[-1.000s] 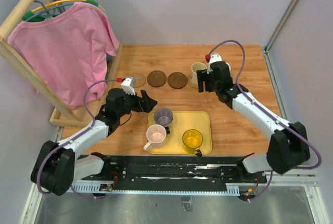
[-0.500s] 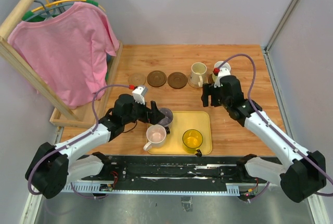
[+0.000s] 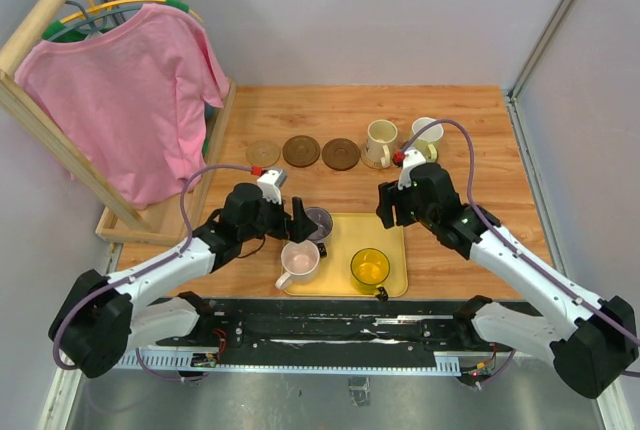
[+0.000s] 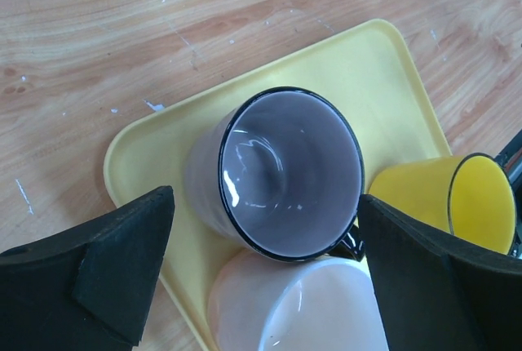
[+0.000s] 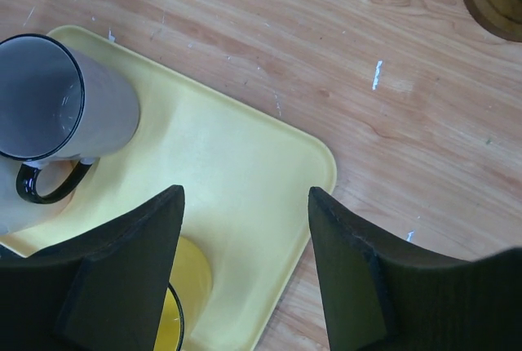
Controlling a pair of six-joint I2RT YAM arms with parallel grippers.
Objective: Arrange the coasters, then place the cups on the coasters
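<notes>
Three bare coasters, one tan and two dark brown, lie in a row at the back. A cream cup and a whitish cup stand on two more coasters. The yellow tray holds the purple-grey cup, pink cup and yellow cup. My left gripper is open, its fingers on either side of the purple-grey cup, apart from it. My right gripper is open over the tray's far right corner, with nothing between its fingers.
A pink shirt hangs on a wooden rack at the left, with the rack's base close to my left arm. Walls close the back and right sides of the table.
My left gripper moved right and now straddles the purple-grey cup. My right gripper came away from the cups at the back towards the tray, and its jaws narrowed a little.
</notes>
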